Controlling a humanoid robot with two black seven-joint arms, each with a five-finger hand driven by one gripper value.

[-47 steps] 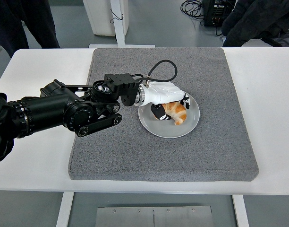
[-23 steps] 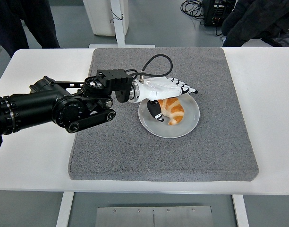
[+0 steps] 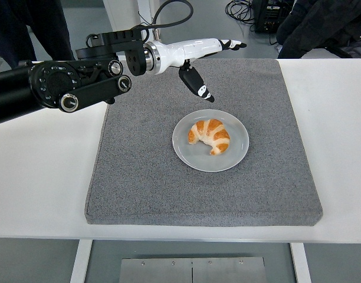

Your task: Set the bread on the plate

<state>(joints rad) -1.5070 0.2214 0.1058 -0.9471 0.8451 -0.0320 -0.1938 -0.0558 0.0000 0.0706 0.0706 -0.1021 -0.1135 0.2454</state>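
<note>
A golden croissant point(image 3: 210, 135) lies on the round grey plate point(image 3: 237, 151) in the middle of the grey mat. My left hand point(image 3: 219, 68) is white with black fingertips. It is raised well above the mat, behind and to the left of the plate, with fingers spread and holding nothing. Its black arm point(image 3: 56, 85) comes in from the left edge. The right arm is out of view.
The grey mat point(image 3: 139, 177) covers the middle of the white table point(image 3: 39, 171). People in dark clothes stand at the top left point(image 3: 39, 23) and top right point(image 3: 322, 23). A white post point(image 3: 148, 26) stands behind the table.
My left hand let go of the croissant, lifted off the plate and drew back up and to the left. The croissant stays on the plate.
</note>
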